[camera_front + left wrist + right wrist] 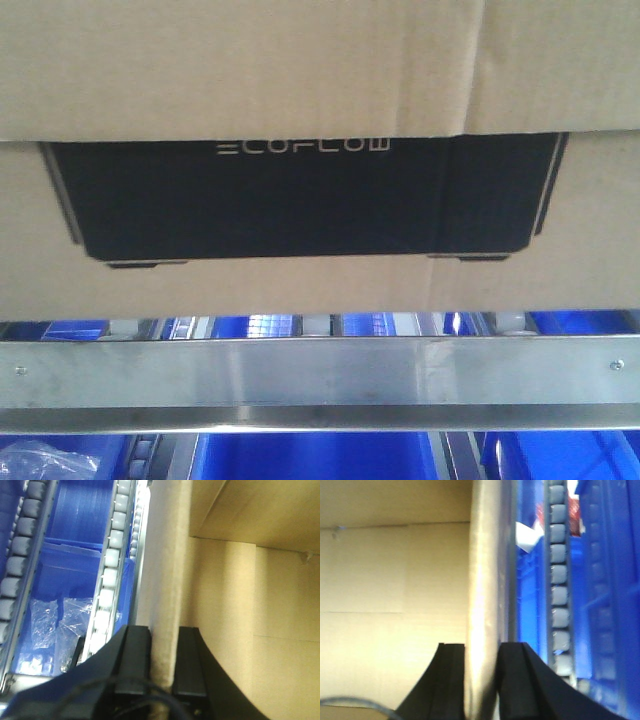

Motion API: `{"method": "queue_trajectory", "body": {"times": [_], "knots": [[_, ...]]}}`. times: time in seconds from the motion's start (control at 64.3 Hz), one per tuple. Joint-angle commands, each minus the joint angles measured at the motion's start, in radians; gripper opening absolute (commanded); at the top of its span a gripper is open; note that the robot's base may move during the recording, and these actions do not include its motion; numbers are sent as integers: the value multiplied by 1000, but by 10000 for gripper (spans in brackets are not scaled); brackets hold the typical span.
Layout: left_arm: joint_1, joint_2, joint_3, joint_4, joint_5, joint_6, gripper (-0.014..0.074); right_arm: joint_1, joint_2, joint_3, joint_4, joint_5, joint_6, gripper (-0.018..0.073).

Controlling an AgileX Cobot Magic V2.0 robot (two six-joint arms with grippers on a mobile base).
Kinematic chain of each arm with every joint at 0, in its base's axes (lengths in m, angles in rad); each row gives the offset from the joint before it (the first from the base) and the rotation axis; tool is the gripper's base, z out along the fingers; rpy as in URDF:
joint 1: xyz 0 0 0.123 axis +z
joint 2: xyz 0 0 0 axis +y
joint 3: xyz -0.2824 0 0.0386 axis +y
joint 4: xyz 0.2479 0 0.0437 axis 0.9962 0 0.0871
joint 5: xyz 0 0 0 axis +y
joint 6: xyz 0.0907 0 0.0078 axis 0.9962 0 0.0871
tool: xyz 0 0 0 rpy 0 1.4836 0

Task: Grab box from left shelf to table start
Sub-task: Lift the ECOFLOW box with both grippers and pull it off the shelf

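Observation:
The brown cardboard box (300, 80), with a black panel reading ECOFLOW, fills the upper front view above the left shelf's steel rail (320, 372). In the left wrist view my left gripper (164, 652) is shut on the box's left wall (165, 570), one finger outside and one inside. In the right wrist view my right gripper (481, 675) is shut on the box's right wall (482, 580) the same way. The box's inside (395, 580) looks bare. The table is out of view.
Blue plastic bins (310, 455) sit under the rail, and a clear plastic bag (45, 462) lies at lower left. Roller tracks (107, 575) and bins with bagged parts (55, 620) run beside the box on the left. A roller track (559, 580) and blue bins (605, 590) flank it on the right.

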Motion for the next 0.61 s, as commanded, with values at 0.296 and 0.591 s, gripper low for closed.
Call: {"method": "queue_trajectory", "body": {"times": [0.296, 0.591], "knots": [[3, -269, 130, 105, -134, -21, -102, -6, -301, 134, -18, -105, 0, 57], [3, -427, 167, 107, -124, -18, -102, -6, -467, 165, -15, -68, 0, 57]]}}
